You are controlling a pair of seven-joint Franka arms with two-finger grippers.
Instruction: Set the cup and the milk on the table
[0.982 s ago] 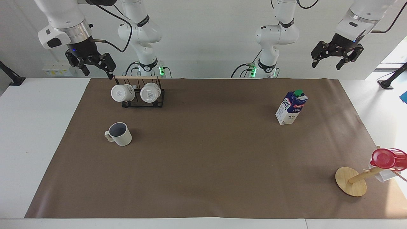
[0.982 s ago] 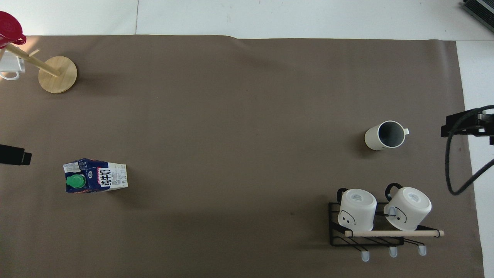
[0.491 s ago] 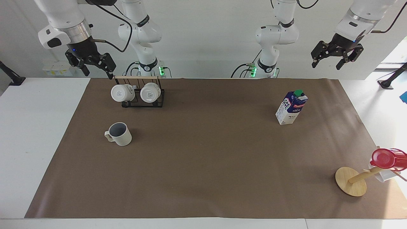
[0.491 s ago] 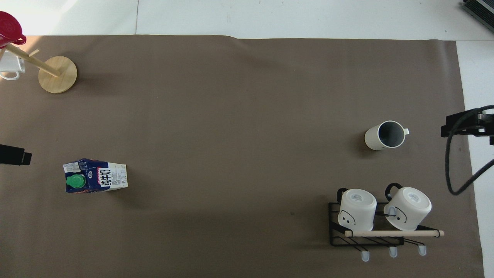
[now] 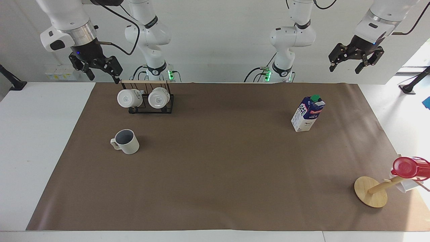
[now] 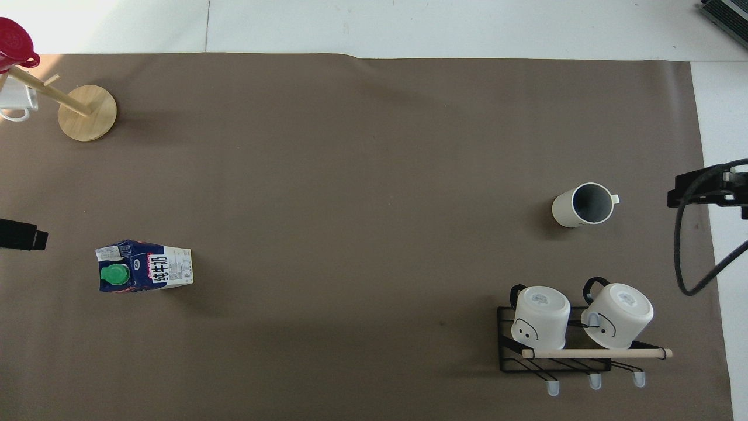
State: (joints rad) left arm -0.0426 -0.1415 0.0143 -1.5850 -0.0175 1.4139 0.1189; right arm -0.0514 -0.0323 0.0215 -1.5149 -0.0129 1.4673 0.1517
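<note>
The cup point(image 5: 126, 142) stands upright on the brown paper of the table point(image 5: 218, 168), toward the right arm's end; it also shows in the overhead view point(image 6: 582, 204). The milk point(image 5: 308, 113) stands upright on the paper toward the left arm's end, and shows in the overhead view point(image 6: 145, 266) as well. My right gripper point(image 5: 104, 78) hangs open and empty, high over the table's edge beside the mug rack. My left gripper point(image 5: 344, 70) hangs open and empty, high over the table's corner near its base, apart from the milk.
A black wire rack point(image 5: 151, 109) with two glossy white mugs point(image 5: 128, 98) stands near the robots, closer to them than the cup. A wooden mug tree point(image 5: 370, 191) with a red cup point(image 5: 404, 167) stands at the left arm's end, farthest from the robots.
</note>
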